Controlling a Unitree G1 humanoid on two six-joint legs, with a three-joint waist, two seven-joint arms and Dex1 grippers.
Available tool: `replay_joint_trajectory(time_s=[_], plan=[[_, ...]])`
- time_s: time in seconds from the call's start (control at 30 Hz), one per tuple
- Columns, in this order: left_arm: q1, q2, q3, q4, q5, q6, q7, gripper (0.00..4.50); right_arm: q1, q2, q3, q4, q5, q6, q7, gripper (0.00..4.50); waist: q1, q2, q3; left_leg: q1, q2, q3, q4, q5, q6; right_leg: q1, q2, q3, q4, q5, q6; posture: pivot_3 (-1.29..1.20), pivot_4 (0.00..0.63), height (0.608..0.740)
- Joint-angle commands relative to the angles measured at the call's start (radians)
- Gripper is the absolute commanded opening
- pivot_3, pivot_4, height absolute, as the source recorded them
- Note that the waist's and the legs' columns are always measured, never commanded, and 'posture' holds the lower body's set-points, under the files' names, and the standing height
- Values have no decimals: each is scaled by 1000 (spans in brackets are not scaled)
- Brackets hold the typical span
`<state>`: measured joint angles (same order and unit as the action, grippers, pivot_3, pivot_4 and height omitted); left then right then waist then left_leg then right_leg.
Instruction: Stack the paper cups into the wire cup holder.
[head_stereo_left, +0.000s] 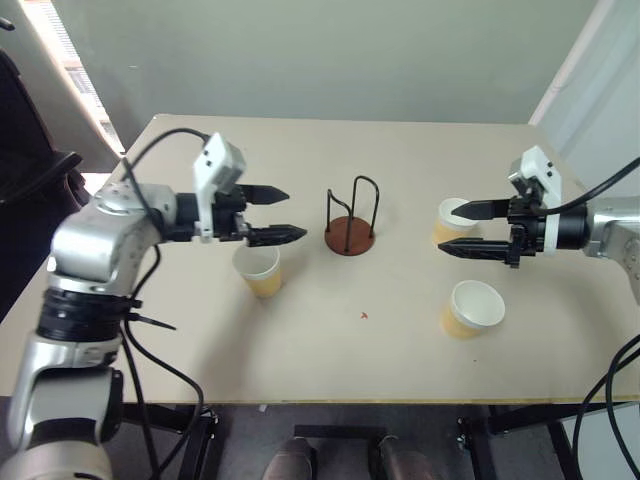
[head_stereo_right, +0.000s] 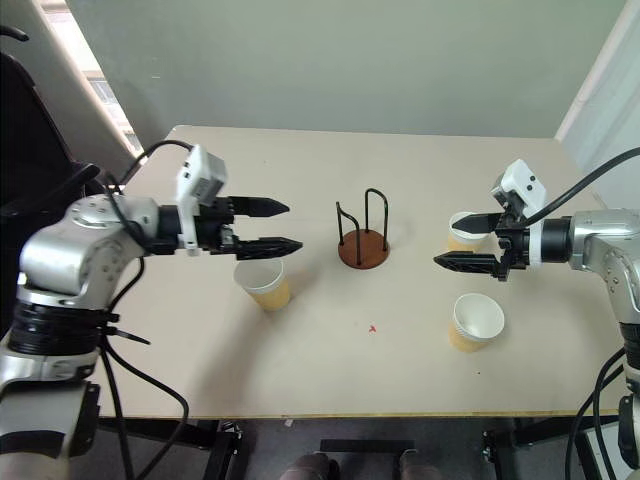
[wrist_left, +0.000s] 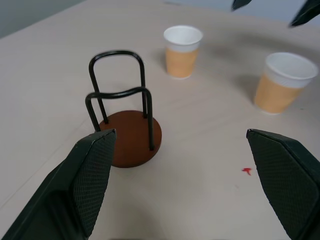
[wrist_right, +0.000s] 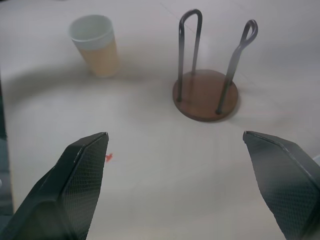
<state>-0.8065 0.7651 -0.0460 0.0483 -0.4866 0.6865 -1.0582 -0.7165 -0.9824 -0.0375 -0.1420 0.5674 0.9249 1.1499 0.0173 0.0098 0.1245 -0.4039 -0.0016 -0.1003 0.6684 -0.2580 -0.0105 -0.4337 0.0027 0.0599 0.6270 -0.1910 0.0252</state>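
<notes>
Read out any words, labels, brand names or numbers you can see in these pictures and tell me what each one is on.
None to read: the three paper cups are plain tan and white, the wire cup holder and the table carry no print. The small red mark on the table is no letter.

Even, soft daylight lit the scene, brightest at the far left.

A window (head_stereo_left: 60, 50) beyond the table (head_stereo_left: 400, 350) was blown out to white glare, and the light fell from that side. The wire cup holder (head_stereo_left: 351, 222) stood sharp in the head views and cast only a faint shadow; diffuse, pale shadows lay on the table near it. In the wrist views the black fingers (wrist_left: 90, 180) near the lens looked soft, and the far cups (wrist_left: 183, 51) beyond the holder were slightly blurred.
</notes>
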Motion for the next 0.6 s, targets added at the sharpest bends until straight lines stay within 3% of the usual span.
replay_joint_trajectory(time_s=[0.03,0.33,0.6], plan=[[-28,-38,17,24,50,-54,71,4476,-10,-36,-59,-99,79,58,15,4500,0,0,0,0,0,0,0,0,0,0,0,0,0,0,0,0,150,740],[-65,-133,-32,106,142,-131,94,4476,-16,-50,-56,-159,120,82,-12,4500,2,0,0,0,0,0,2,0,0,1,0,1,0,1,2,0,150,740],[-117,-153,-93,201,188,-116,39,4476,-26,-61,-57,-149,124,83,-16,4500,6,0,0,0,0,0,3,0,0,1,0,1,0,1,3,0,150,740]])
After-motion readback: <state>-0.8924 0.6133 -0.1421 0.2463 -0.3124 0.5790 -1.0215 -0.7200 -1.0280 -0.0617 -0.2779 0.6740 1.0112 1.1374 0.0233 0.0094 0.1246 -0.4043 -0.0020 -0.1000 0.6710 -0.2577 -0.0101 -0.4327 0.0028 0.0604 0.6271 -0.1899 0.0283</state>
